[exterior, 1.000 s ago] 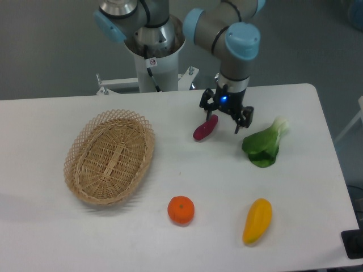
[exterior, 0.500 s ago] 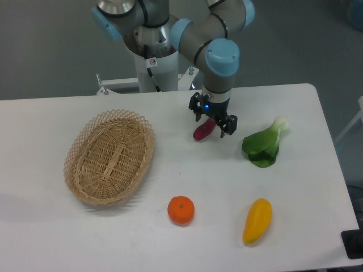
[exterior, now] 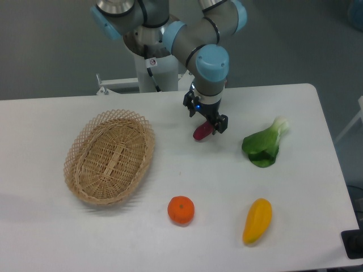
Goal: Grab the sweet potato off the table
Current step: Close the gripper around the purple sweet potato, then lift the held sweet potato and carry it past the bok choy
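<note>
On the white table (exterior: 170,170), the gripper (exterior: 205,117) hangs directly over the sweet potato (exterior: 201,132), its two fingers spread apart and empty, one near the tuber's upper end and one at its right side. The small purple tuber lies flat beneath, its long axis running from about 1 o'clock down to 7 o'clock. Nothing blocks a descent: the bok choy (exterior: 264,146) sits at 3 o'clock, the wicker basket (exterior: 109,156) at 8 o'clock, and the orange (exterior: 181,209) and yellow fruit (exterior: 257,220) lie well apart toward 6 and 5 o'clock.
</note>
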